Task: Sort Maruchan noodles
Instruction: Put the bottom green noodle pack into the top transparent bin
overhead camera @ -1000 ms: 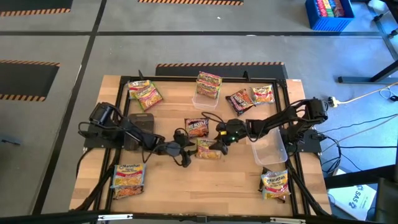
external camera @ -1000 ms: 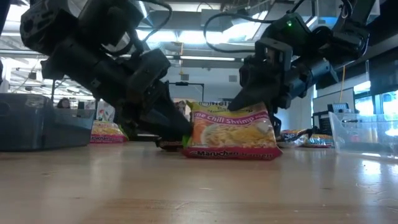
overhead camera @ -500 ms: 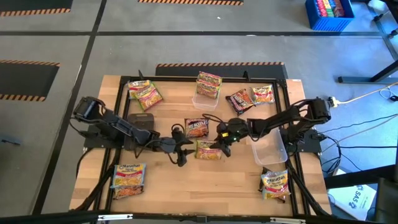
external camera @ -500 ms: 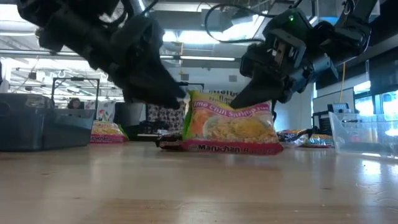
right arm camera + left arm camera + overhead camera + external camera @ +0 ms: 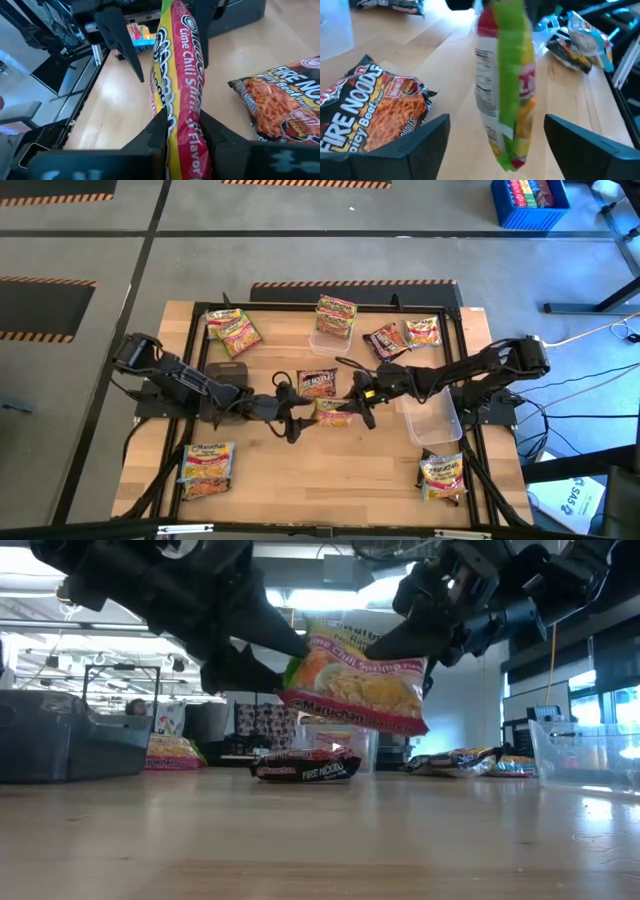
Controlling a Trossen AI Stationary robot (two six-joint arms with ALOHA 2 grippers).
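A yellow-green Maruchan lime chili shrimp packet (image 5: 332, 412) hangs in the air over the table's middle, tilted in the low view (image 5: 355, 680). My right gripper (image 5: 358, 402) is shut on its right end (image 5: 182, 130). My left gripper (image 5: 295, 418) is open at the packet's left end. Its two fingers (image 5: 496, 120) stand one on each side of the edge-on packet (image 5: 507, 85), with a gap on both sides. A dark Fire Noodle packet (image 5: 317, 385) lies flat on the table just beyond them (image 5: 303, 767). My right gripper pinches the packet's right end (image 5: 182, 107) between its two fingers, one on each printed face. It comes from the table's right, slanting down. The packet is lifted clear of the table and tilted, its free end reaching toward my left gripper.
More packets lie at the far left (image 5: 232, 330), far right (image 5: 405, 337), near left (image 5: 208, 465) and near right (image 5: 443, 475). A clear tub (image 5: 330, 330) at the far middle holds packets. Another clear tub (image 5: 432, 420) sits under the right arm. A dark bin (image 5: 70, 745) stands at the left.
My right gripper has risen and carried the packet up; it stood on its long edge on the table and now hangs clear and tilted. My left gripper has risen from table height to the packet's left end, and the left arm's elbow has swung toward the table's left edge.
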